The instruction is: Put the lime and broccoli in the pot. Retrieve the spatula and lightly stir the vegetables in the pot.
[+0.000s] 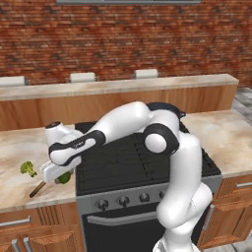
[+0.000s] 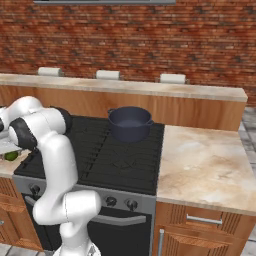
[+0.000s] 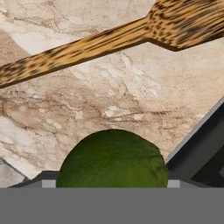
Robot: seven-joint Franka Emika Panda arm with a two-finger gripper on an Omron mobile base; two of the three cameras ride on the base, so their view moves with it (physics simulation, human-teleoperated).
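Observation:
The smooth green lime [image 1: 64, 178] lies on the left counter beside the stove, and my gripper [image 1: 60, 175] is down over it. In the hand view the lime [image 3: 113, 159] sits right between the finger tips, which touch its sides, so the jaws are shut on it. The wooden spatula [image 3: 109, 41] lies on the counter just past the lime, its handle [image 1: 37, 189] pointing toward the front edge. A bumpy broccoli [image 1: 28, 169] floret rests further left. The dark pot [image 2: 130, 123] stands at the back of the stove, far from the hand. The lime [image 2: 11, 156] peeks out by the arm.
The black stove top [image 1: 138, 162] lies right beside the lime, with its raised edge [image 3: 205, 148] close to the hand. A marble counter [image 2: 205, 160] stretches to the stove's right. A raised bar counter [image 1: 118, 87] and a brick wall stand behind.

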